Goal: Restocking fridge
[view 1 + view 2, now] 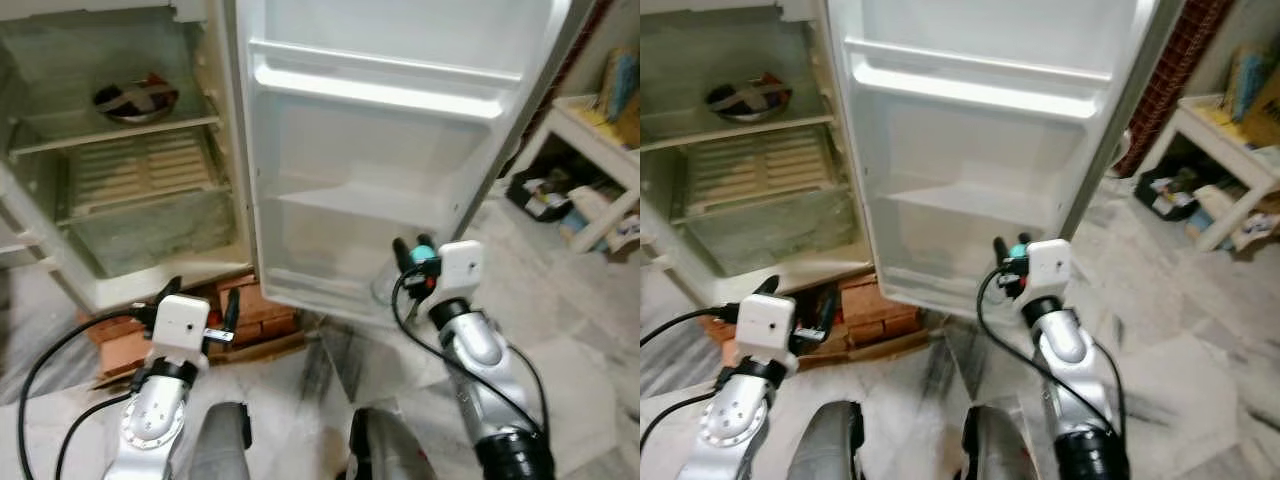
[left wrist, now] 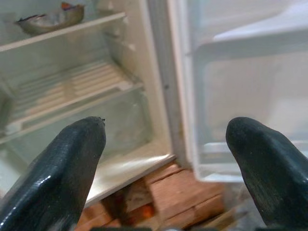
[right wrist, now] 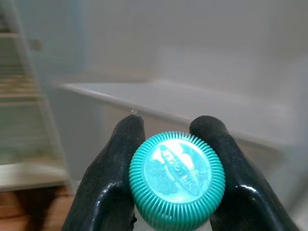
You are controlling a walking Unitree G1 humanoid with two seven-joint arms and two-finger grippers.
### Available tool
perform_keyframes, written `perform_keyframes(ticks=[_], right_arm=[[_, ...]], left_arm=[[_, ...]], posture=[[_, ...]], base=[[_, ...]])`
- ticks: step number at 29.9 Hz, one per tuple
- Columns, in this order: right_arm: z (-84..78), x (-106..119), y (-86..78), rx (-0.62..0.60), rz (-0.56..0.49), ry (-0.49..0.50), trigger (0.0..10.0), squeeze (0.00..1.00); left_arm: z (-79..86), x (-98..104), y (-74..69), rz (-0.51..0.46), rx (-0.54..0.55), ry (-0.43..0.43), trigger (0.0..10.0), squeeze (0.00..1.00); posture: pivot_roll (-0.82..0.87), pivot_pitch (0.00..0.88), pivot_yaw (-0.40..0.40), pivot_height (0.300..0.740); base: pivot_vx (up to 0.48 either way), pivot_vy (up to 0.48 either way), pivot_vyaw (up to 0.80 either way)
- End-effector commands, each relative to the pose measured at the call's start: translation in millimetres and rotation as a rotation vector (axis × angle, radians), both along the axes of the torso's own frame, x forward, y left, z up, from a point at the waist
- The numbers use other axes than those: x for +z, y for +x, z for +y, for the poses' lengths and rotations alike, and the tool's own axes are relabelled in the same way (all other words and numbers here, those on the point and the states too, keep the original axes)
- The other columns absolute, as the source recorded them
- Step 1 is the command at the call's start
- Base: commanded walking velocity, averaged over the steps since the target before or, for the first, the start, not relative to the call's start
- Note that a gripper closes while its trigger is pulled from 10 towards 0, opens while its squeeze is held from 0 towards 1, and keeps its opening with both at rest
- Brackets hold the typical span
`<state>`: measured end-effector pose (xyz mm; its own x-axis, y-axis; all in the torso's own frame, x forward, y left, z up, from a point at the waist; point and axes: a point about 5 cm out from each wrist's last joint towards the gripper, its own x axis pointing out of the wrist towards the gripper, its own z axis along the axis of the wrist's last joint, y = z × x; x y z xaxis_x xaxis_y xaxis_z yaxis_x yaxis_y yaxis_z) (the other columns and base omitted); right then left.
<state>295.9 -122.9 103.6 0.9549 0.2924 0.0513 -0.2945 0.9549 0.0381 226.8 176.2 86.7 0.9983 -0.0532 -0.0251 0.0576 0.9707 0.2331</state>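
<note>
The fridge (image 1: 120, 200) was seen standing open on a stack of bricks (image 1: 250, 310), its cabinet to the robot's left and its door (image 1: 390, 150) swung wide ahead. White shelves ran across the inside of the door, and the lower door shelf (image 1: 340, 205) was faced by the right arm. A bowl (image 1: 135, 100) was seen on the upper cabinet shelf, toward its back, above a slatted rack. A white side table (image 1: 590, 150) with clutter under it was seen at the robot's far right, on a marbled floor (image 1: 570, 370).

A bottle (image 3: 176, 174) was held by the right gripper (image 3: 168, 144) just in front of the door's lower edge, below the lower door shelf. Its long axis ran roughly across the fingers, with the cap end turned back toward the wrist camera. A round teal cap with a ribbed rim and a pale embossed mark on top was shown; the body below looked clear, though little of it could be made out. The jaws were clenched on the bottle just under the cap, one finger on each side.

The left gripper (image 2: 166, 159) was held low before the bricks, aimed at the cabinet's bottom edge, its jaws released and spread wide apart.
</note>
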Motion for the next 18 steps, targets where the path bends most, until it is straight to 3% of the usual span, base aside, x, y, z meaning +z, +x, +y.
perform_keyframes(ticks=[1, 18], right_arm=[[-9.8, 7.2, 2.9, -0.03, -0.035, -0.013, 10.0, 0.0], [-11.5, 6.5, 5.1, -0.043, -0.038, -0.021, 10.0, 0.0]], left_arm=[[-6.0, 0.5, 1.1, -0.002, -0.012, -0.011, 10.0, 0.0], [-7.5, 2.1, 5.6, -0.006, -0.021, -0.017, 10.0, 0.0]], posture=[[0.08, 0.087, -0.055, 0.617], [0.08, 0.094, -0.053, 0.617]], base=[[0.311, 0.0, 0.0], [0.443, 0.0, 0.0]])
